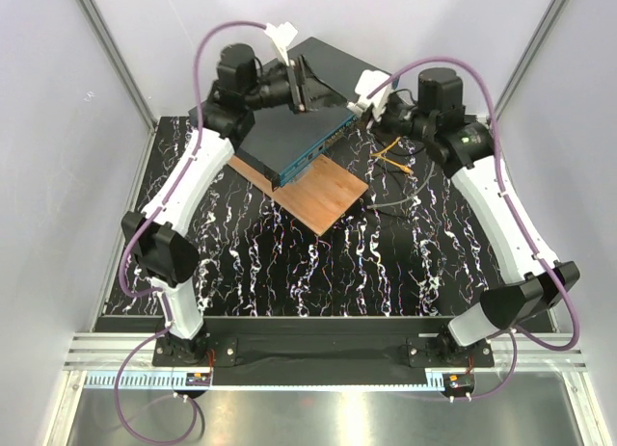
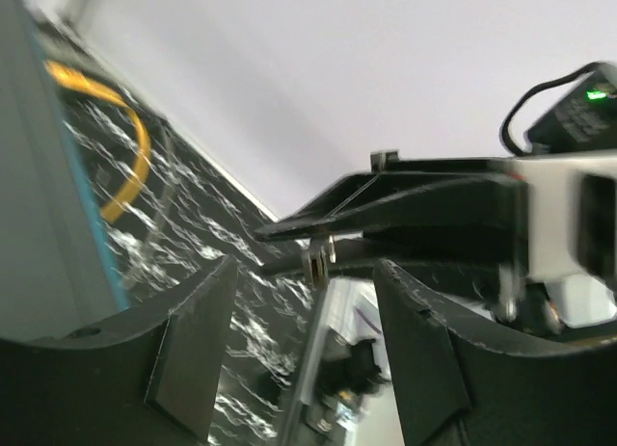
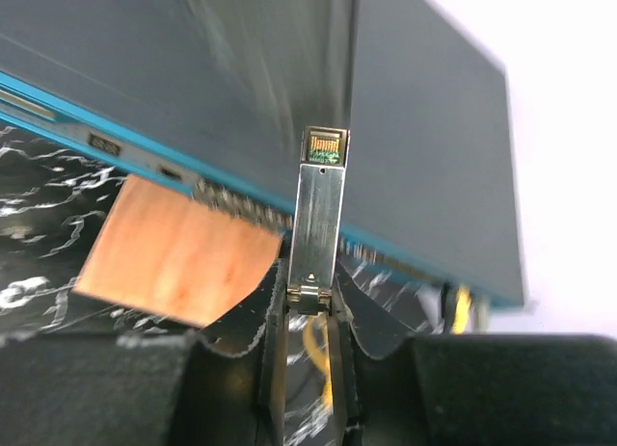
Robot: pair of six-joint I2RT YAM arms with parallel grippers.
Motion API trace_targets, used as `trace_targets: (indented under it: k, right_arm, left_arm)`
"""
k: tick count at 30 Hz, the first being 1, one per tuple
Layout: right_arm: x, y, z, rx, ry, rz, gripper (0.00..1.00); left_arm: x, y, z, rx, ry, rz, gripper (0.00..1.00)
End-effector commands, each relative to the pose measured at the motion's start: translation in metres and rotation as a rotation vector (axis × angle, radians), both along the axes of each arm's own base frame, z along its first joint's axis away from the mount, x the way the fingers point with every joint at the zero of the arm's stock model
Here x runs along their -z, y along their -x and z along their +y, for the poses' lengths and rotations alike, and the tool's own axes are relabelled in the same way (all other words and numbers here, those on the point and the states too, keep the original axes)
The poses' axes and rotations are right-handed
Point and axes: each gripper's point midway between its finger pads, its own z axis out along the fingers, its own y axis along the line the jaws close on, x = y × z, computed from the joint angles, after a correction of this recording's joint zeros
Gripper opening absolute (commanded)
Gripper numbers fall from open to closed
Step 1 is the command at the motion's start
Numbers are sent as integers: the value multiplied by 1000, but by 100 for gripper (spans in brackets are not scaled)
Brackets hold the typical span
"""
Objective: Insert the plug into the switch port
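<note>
Although the right pincer (image 3: pixel 308 306) is clenched on the lower end of the plug (image 3: pixel 319 215), the plug is not yet in a port. It stands upright at frame centre, with its tip in front of the dark top of the switch (image 3: pixel 434 118), above the teal socket row. Grasping looks done; lining up and pushing in remain. The left pincer (image 2: pixel 305 292) is released, gripping nothing. Counted: one plug, one switch, one wooden board (image 3: pixel 178 249) beneath it on the counter (image 1: pixel 289 273), two pincers. The yellow cables (image 2: pixel 135 147) are too tangled to count.
</note>
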Motion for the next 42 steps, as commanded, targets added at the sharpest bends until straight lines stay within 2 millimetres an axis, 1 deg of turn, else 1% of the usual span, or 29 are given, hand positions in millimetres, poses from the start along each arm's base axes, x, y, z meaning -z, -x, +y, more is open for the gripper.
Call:
trace_targets:
  k: [1, 2, 3, 4, 5, 6, 7, 8, 9, 10, 11, 12, 16, 19, 22, 23, 24, 25, 26, 27, 29, 31, 32, 33, 35, 36, 38, 39, 42]
  right_arm:
    - [1, 7, -26, 106, -100, 205, 0]
    - [7, 5, -34, 118, -113, 252, 0]
    - [13, 9, -41, 140, -121, 306, 0]
    - [18, 9, -47, 156, -128, 335, 0]
    - [20, 12, -50, 153, -141, 359, 0]
    - [30, 11, -63, 185, -142, 397, 0]
    - [34, 12, -66, 188, -136, 408, 0]
    - [38, 14, -69, 192, -127, 417, 0]
    - [48, 17, -72, 192, -100, 444, 0]
    - [52, 18, -74, 196, -90, 457, 0]
    - [60, 17, -73, 193, -79, 484, 0]
    - [65, 21, -73, 186, -66, 510, 0]
    - [82, 15, -73, 213, -59, 574, 0]
    - [89, 5, -75, 248, -64, 577, 0]
    - [93, -7, -74, 276, -54, 561, 0]
    - [102, -11, -73, 286, -30, 576, 0]
    - [98, -14, -71, 289, -28, 567, 0]
    - [100, -16, -69, 294, -21, 574, 0]
    - [108, -20, -67, 302, -5, 594, 0]
    - [104, -20, -64, 300, -11, 596, 0]
    - [105, -23, -60, 296, -5, 589, 0]
    - [106, -28, -56, 296, 0, 569, 0]
    - [111, -32, -56, 306, 10, 573, 0]
    - [107, -36, -56, 314, 6, 561, 0]
    - [111, -45, -55, 339, 9, 559, 0]
    - [108, -48, -55, 350, 3, 548, 0]
    - [110, -54, -54, 361, 1, 549, 0]
    - [106, -55, -53, 359, -7, 545, 0]
    - [105, -57, -46, 344, -13, 548, 0]
  left_arm:
    - [-56, -10, 32, -103, 12, -239, 64]
    - [-68, -10, 37, -129, -2, -294, 64]
    - [-65, -16, 40, -157, -48, -361, 63]
    - [-56, -23, 44, -197, -92, -353, 62]
    - [-53, -25, 48, -224, -121, -371, 60]
    - [-48, -30, 53, -248, -163, -416, 58]
    - [-38, -36, 57, -281, -207, -402, 56]
    - [-33, -38, 60, -288, -234, -412, 55]
    - [-27, -42, 64, -289, -274, -453, 49]
    - [-20, -43, 66, -290, -303, -453, 46]
    - [-16, -44, 67, -291, -325, -465, 43]
    - [-14, -45, 69, -288, -348, -499, 40]
    - [7, -52, 76, -300, -436, -489, 34]
    - [24, -54, 78, -287, -479, -469, 30]
    - [35, -58, 80, -280, -516, -477, 28]
    - [42, -60, 79, -270, -528, -468, 26]
    - [45, -61, 79, -267, -536, -461, 25]
    - [45, -61, 78, -265, -541, -455, 24]
    - [52, -64, 77, -259, -551, -437, 19]
    - [54, -66, 78, -263, -556, -426, 18]
    - [62, -68, 78, -259, -569, -406, 14]
    - [66, -68, 78, -253, -573, -383, 13]
    - [70, -69, 76, -246, -574, -371, 13]
    - [71, -69, 75, -247, -572, -359, 13]
    - [72, -70, 76, -250, -570, -347, 12]
    - [73, -70, 76, -251, -569, -346, 12]
    - [72, -70, 76, -255, -568, -351, 12]
    - [73, -71, 77, -258, -571, -352, 12]
    - [71, -72, 77, -267, -567, -361, 12]
